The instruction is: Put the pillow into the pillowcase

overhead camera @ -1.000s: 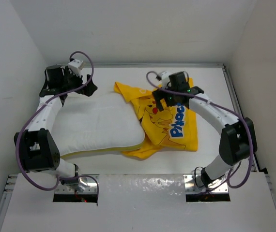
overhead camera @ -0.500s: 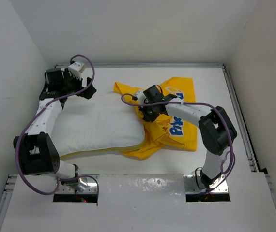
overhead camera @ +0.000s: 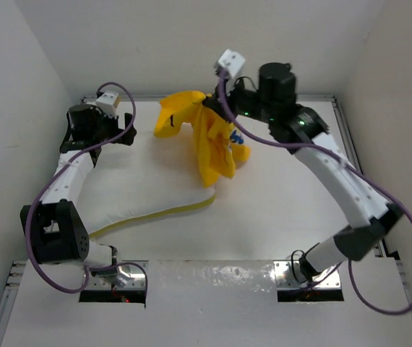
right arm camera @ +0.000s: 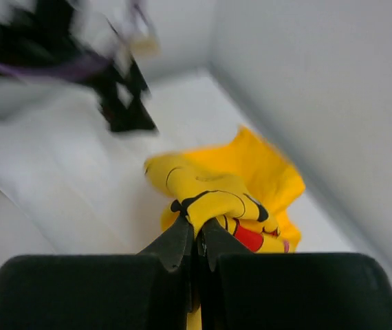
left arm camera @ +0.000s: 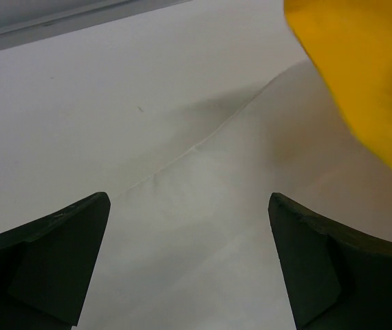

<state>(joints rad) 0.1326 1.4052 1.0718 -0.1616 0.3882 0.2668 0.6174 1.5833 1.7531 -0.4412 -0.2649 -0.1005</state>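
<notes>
The white quilted pillow (overhead camera: pixel 144 184) lies flat left of centre, a yellow strip along its near edge. High above its far right corner hangs the bright yellow pillowcase (overhead camera: pixel 209 141), bunched, its lower end touching the pillow. My right gripper (overhead camera: pixel 207 107) is shut on a pinched fold of that pillowcase (right arm camera: pixel 213 196) showing black and red cartoon print. At the pillow's far left corner my left gripper (overhead camera: pixel 130 129) stands open with nothing between its fingers (left arm camera: pixel 58 251). White pillow (left arm camera: pixel 203 227) fills the left wrist view below them, with pillowcase cloth (left arm camera: pixel 368 82) hanging at the upper right.
White walls close in the table (overhead camera: pixel 293 195) on the left, back and right. A metal rail (overhead camera: pixel 354 155) runs along the right edge. Both arm bases sit on the near shelf (overhead camera: pixel 213 289).
My right gripper went from open above the flat pillowcase to shut on it, then rose toward the back, lifting the cloth off the table. The left gripper barely moved.
</notes>
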